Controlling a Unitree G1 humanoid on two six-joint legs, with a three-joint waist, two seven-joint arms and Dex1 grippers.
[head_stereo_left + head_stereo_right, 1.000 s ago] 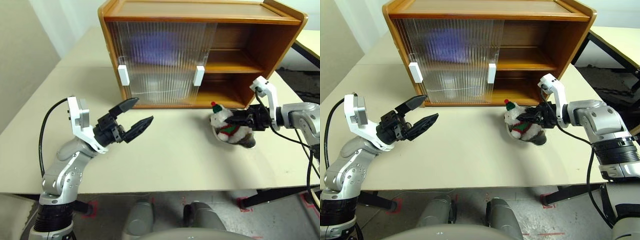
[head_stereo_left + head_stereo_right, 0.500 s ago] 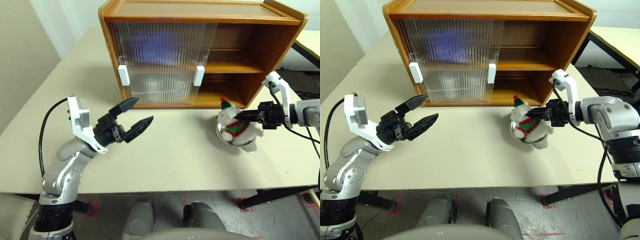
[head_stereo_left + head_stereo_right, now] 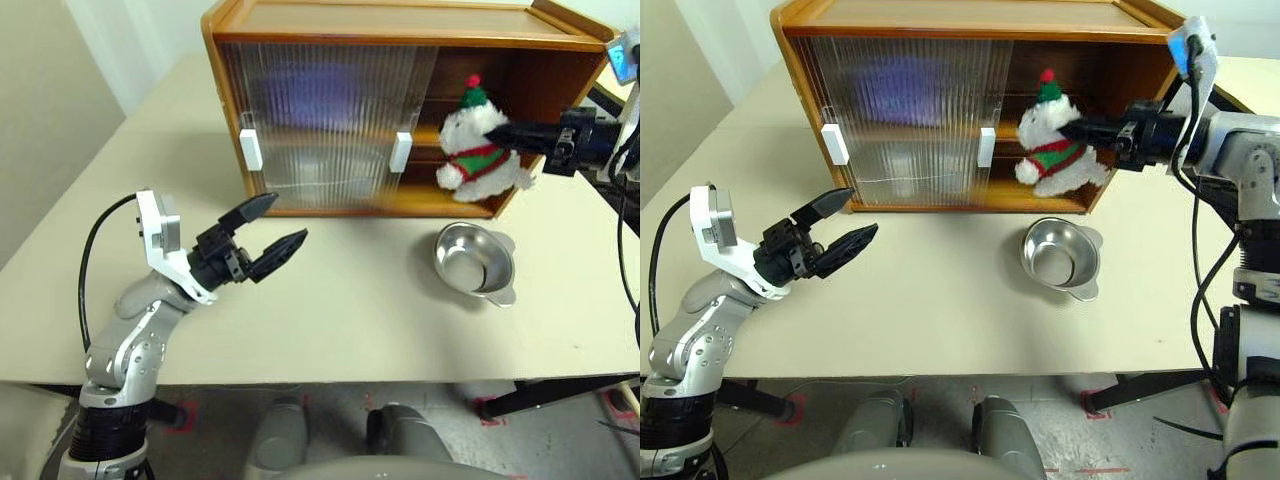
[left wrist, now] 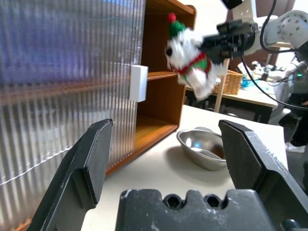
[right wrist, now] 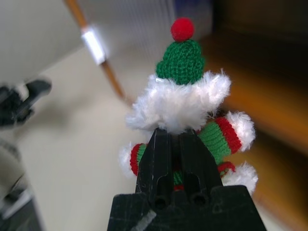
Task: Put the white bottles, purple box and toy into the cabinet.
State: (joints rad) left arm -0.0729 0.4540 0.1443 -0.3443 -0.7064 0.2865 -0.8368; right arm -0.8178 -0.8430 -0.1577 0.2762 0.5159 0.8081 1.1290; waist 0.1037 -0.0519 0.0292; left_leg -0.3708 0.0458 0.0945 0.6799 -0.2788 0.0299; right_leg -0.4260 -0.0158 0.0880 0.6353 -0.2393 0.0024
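Observation:
The toy point(image 3: 478, 150), a white plush bear with a green hat, red pompom and striped scarf, hangs in the air before the open right half of the cabinet point(image 3: 400, 20), at upper-shelf height. My right gripper point(image 3: 497, 131) is shut on the bear's head from the right; its black fingers point(image 5: 173, 159) pinch the white fur. My left gripper point(image 3: 288, 219) stands open and empty above the table's left part, pointing at the cabinet. A purple blur point(image 3: 310, 90), probably the purple box, shows through the ribbed doors on the upper shelf. The white bottles are hidden.
An empty silver metal bowl point(image 3: 472, 262) sits on the beige table point(image 3: 350, 310) just in front of the cabinet's open right side. Both ribbed sliding doors point(image 3: 320, 130) with white handles point(image 3: 400, 150) cover the cabinet's left half. Another table edge point(image 3: 1250, 75) lies far right.
My right gripper has lifted the toy out of the silver bowl, up and toward the cabinet's open side. The bowl stays empty on the table. The left arm has not moved.

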